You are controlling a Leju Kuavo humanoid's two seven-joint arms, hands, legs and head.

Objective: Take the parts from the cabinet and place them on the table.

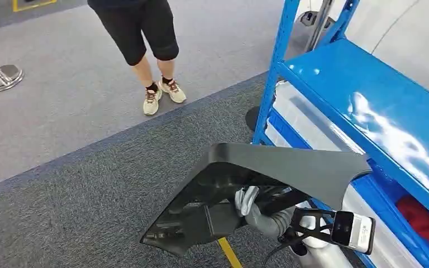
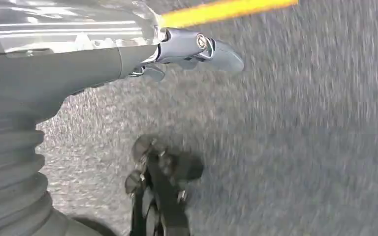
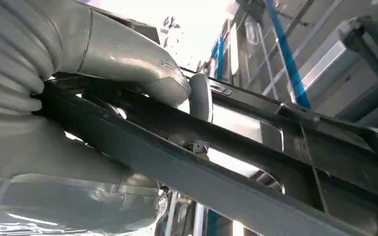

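Observation:
A large black moulded plastic part [image 1: 290, 167] hangs in front of the blue cabinet [image 1: 368, 89], low over the carpet. My right hand [image 1: 247, 202] grips it from below, half hidden under the panel. In the right wrist view the grey thumb [image 3: 142, 64] presses on a rib of the part [image 3: 216, 182], with the fingers wrapped on the other side. My left hand [image 2: 128, 59] hangs over the grey carpet, thumb [image 2: 197, 46] stretched out, holding nothing.
A person [image 1: 145, 33] in dark shorts and light shoes stands on the carpet ahead. Clear plastic bins [image 1: 307, 120] and something red [image 1: 424, 220] sit on the cabinet's lower shelves. A yellow floor line [image 1: 229, 254] runs under the part. A metal post base [image 1: 0, 75] stands far left.

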